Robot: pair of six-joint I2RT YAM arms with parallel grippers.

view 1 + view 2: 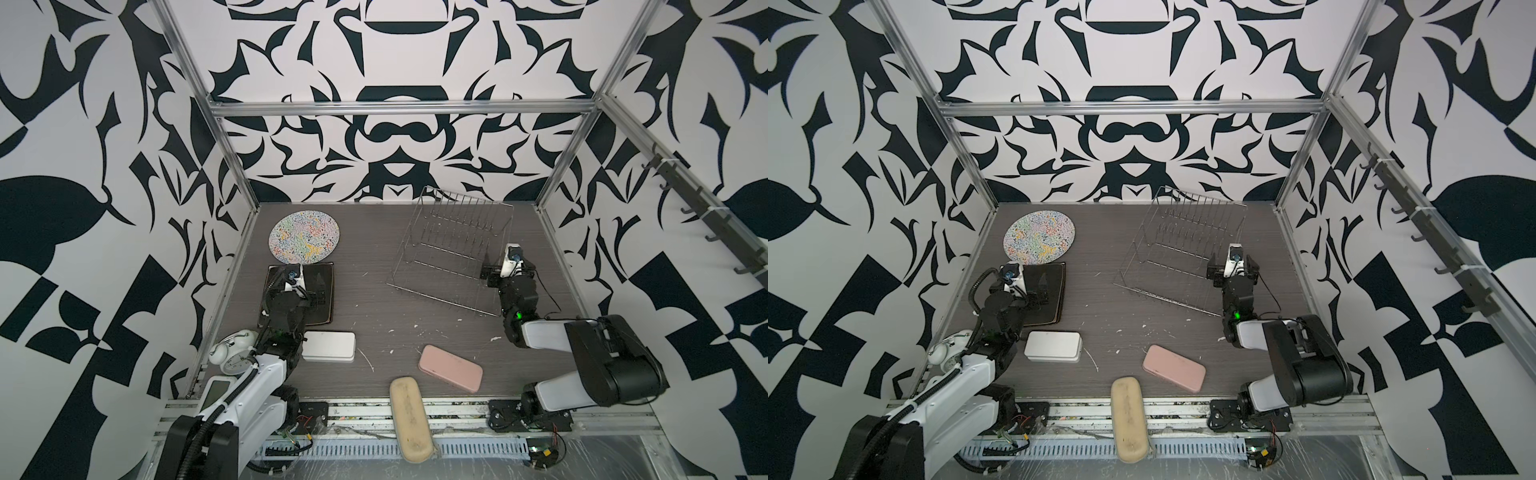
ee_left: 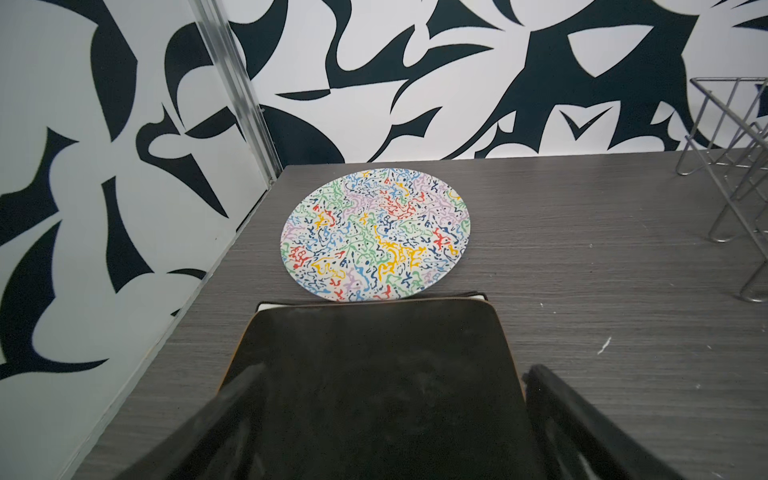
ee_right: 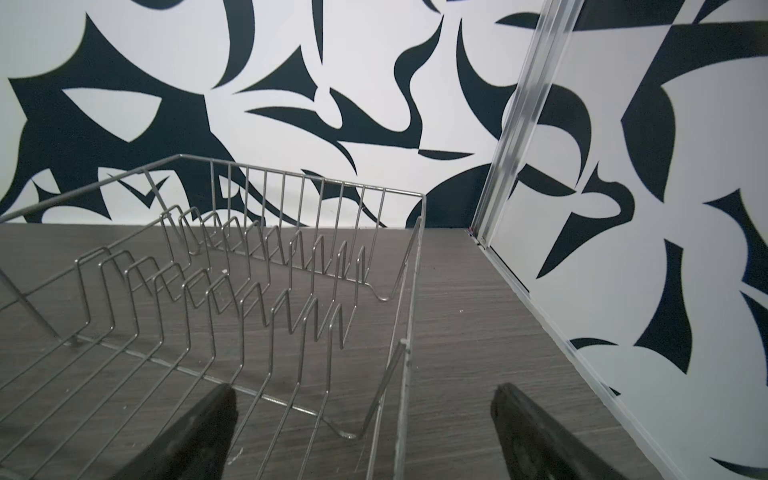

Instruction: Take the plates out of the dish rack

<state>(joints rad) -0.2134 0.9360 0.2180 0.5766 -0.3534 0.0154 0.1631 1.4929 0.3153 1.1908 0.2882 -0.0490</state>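
Observation:
The silver wire dish rack [image 1: 442, 300] [image 1: 1167, 300] [image 3: 291, 266] stands at the back right with nothing in its slots. A round plate with coloured squiggles [image 1: 303, 237] [image 1: 1039, 237] [image 2: 376, 232] lies flat at the back left. Just in front of it is a stack of square plates [image 1: 320, 316] [image 1: 1057, 291] with a black one [image 2: 374, 353] on top. My left gripper [image 1: 296, 279] [image 1: 1017, 278] [image 2: 397, 370] hovers open over that stack, holding nothing. My right gripper [image 1: 509, 268] [image 1: 1231, 266] [image 3: 365, 395] is open, its fingers either side of the rack's right rim wire.
A white tin [image 1: 328, 347] lies near the left arm. A pink case [image 1: 451, 368] and a beige case [image 1: 411, 419] lie at the front, and an alarm clock [image 1: 232, 353] sits at the front left. Patterned walls and metal posts enclose the table.

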